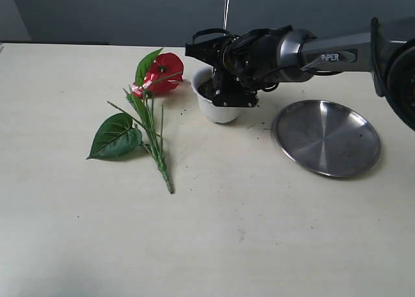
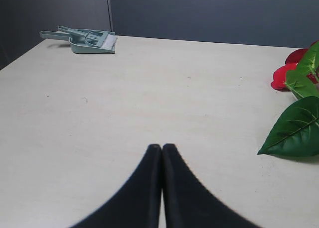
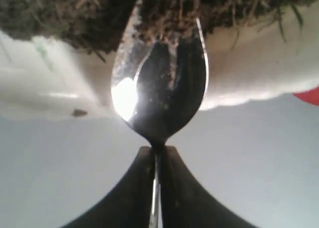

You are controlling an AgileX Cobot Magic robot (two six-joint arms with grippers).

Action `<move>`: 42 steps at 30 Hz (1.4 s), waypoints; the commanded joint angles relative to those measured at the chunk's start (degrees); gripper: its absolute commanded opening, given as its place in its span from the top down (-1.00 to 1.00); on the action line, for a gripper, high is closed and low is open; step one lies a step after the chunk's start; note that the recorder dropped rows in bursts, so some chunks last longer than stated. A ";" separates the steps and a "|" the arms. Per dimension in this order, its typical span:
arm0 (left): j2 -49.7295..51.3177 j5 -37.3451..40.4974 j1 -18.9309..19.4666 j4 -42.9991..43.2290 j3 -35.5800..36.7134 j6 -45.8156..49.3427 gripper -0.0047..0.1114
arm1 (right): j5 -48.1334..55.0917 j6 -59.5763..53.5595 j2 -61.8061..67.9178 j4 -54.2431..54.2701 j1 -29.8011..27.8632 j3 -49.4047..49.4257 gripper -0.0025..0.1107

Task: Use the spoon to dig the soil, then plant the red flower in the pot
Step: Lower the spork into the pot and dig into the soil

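Right gripper (image 3: 157, 153), jaws closed on the thin handle of the spoon (image 3: 159, 83), reaches over the white scalloped pot (image 1: 219, 109); spoon bowl pushed into the dark crumbly soil (image 3: 60, 14) at the pot's mouth; left gripper (image 2: 162, 151), jaws pressed together and holding nothing, hangs above the bare table (image 2: 149, 103); red flower (image 1: 162, 73) lies flat just left of the pot, stems pointing away from it; round steel plate (image 1: 326, 138) lies right of the pot; green dustpan (image 2: 87, 40) at the far table edge.
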 commanded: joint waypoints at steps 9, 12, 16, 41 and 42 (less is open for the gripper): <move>-0.32 -0.70 -0.10 0.00 0.22 -0.10 0.91 | -1.08 -0.40 -1.62 -0.16 -0.07 5.06 0.97; -0.32 -0.70 -0.10 0.00 0.22 -0.10 0.91 | -1.95 -0.40 -2.82 -0.16 -0.07 5.06 0.97; -0.32 -0.70 -0.10 0.00 0.22 -0.10 0.91 | -2.08 -0.40 -4.19 -0.16 -0.07 5.06 0.97; -0.32 -0.70 -0.10 0.00 0.22 -0.10 0.91 | -3.26 -0.29 -0.59 -0.16 -0.20 -1.70 0.97; -0.32 -0.70 -0.10 0.00 0.22 -0.10 0.91 | -2.97 -0.29 -0.22 -0.16 -0.20 -1.70 0.97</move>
